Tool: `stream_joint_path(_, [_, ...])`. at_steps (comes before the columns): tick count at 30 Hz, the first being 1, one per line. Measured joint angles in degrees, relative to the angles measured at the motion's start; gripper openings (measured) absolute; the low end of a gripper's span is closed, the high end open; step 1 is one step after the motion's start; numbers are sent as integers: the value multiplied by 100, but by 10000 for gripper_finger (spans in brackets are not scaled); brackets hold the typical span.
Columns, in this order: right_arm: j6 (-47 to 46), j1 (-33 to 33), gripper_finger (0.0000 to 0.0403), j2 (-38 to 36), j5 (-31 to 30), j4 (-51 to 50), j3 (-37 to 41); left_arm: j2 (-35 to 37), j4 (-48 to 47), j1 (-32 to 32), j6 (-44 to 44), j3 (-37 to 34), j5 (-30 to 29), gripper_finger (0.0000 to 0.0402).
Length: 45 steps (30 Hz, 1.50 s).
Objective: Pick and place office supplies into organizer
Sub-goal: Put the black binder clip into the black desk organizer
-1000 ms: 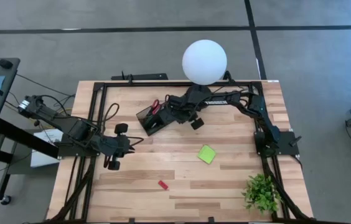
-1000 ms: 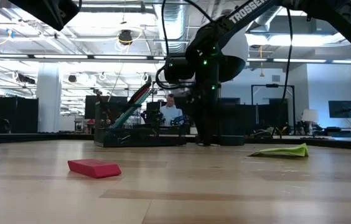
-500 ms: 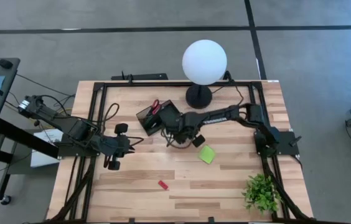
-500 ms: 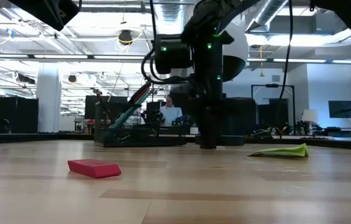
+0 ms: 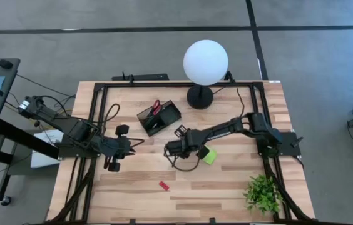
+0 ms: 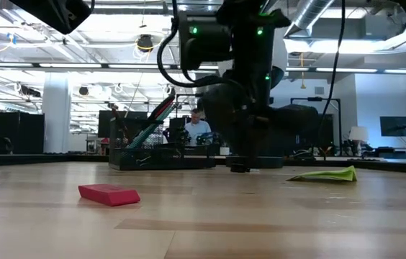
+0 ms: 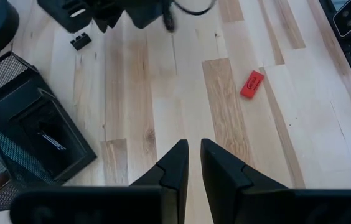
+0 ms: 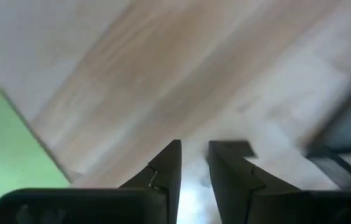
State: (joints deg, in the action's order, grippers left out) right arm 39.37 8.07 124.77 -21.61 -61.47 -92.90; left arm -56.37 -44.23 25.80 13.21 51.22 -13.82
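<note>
My right end effector (image 5: pixel 171 149) hangs low over the counter (image 5: pixel 226 187), fingers narrow and empty; the sticky-note pad (image 5: pixel 209 155) lies just to its right, nearer than the left's reach.

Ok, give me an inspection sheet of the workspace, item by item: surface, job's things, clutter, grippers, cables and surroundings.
Surface: wooden table, black frame along its edges.
Job's things: black mesh organizer with red-handled scissors inside; green sticky-note pad and red eraser loose on the table.
Clutter: white globe lamp at the back edge; small plant at the front right corner.
Grippers: right gripper over the table centre beside the sticky-note pad, fingers narrowly apart, holding nothing; left gripper at the left, fingers narrowly apart, empty.
Cables: black cable looped under the right arm.
Surroundings: grey floor; a person seated beyond the table.
</note>
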Motion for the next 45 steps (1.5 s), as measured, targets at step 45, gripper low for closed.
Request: stream_joint_path(45, [-2722, 84, 76, -22, -816, -318, -15, 1, -2, -2, 420, 0, -198, 38])
